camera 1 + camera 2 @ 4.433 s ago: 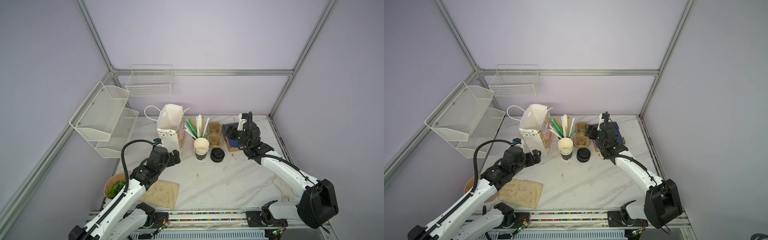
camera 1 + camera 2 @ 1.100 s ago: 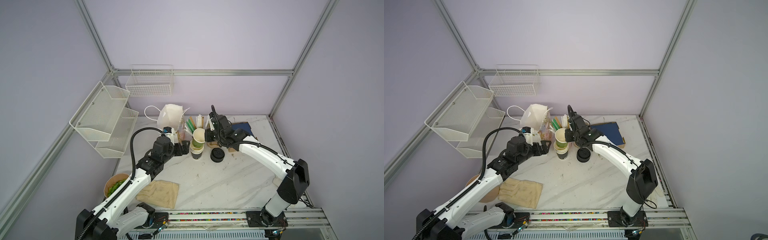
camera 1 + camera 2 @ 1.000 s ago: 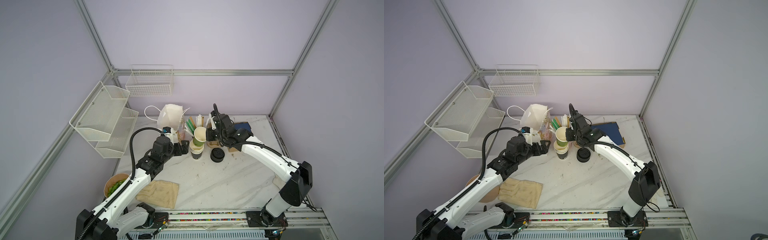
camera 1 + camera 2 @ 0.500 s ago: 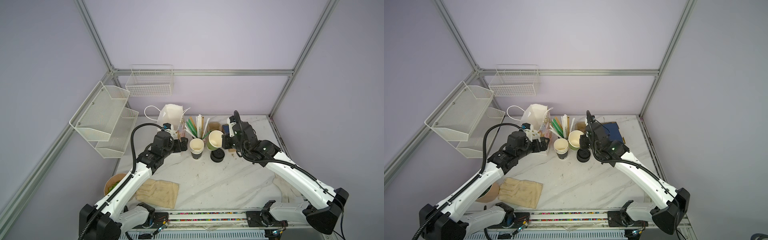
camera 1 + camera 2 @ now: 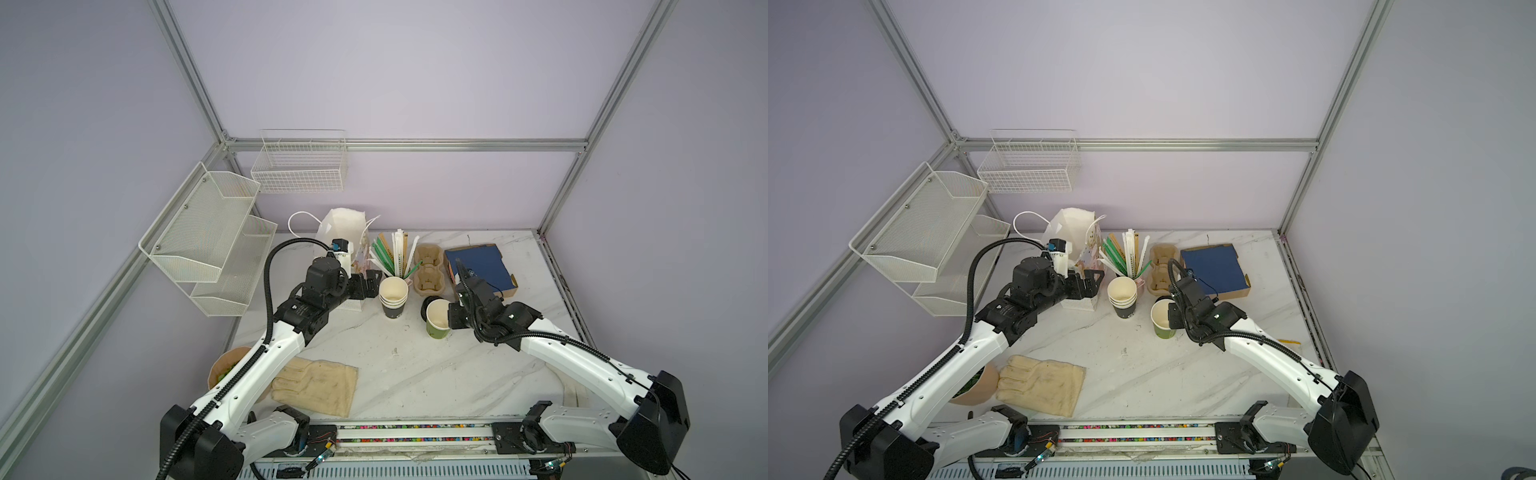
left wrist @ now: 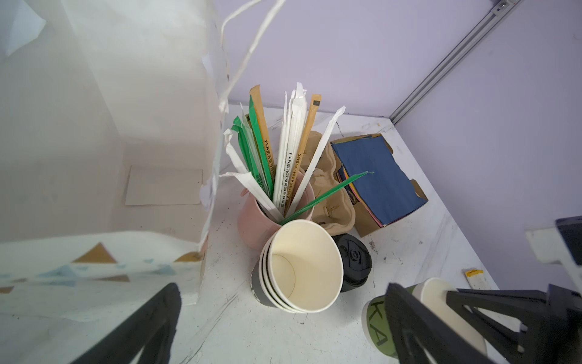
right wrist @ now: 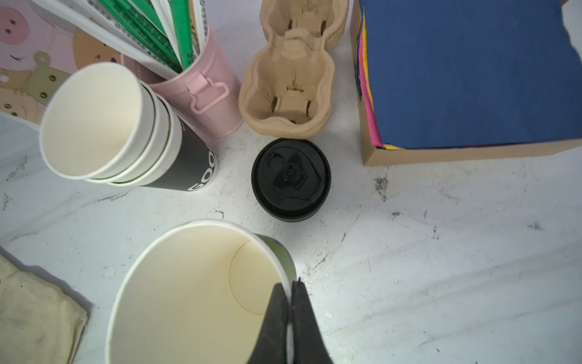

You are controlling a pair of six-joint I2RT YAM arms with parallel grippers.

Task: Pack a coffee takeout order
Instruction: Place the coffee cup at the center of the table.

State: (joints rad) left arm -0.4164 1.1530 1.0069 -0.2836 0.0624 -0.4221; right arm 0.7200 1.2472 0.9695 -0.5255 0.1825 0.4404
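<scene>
- The dark green paper cup is upright and open-topped. It has a white rolled rim and a cream inside, and the left wrist view shows pale lettering on its green wall.
- In both top views it sits near the middle of the white marble table, on the near side of the black plastic lid and partly covering it from view. I cannot tell whether its base touches the table.
- The right gripper pinches the cup's rim, with one finger inside the cup and the other outside.
- The lid lies flat, just in front of the brown moulded-pulp two-cup carrier, whose wells are empty.
- The navy blue paper napkin tops a stack of coloured napkins in a brown cardboard box beside the carrier.
- The left gripper is spread wide and holds nothing. It is just beside the stack of nested paper cups and in front of the white paper bag.
</scene>
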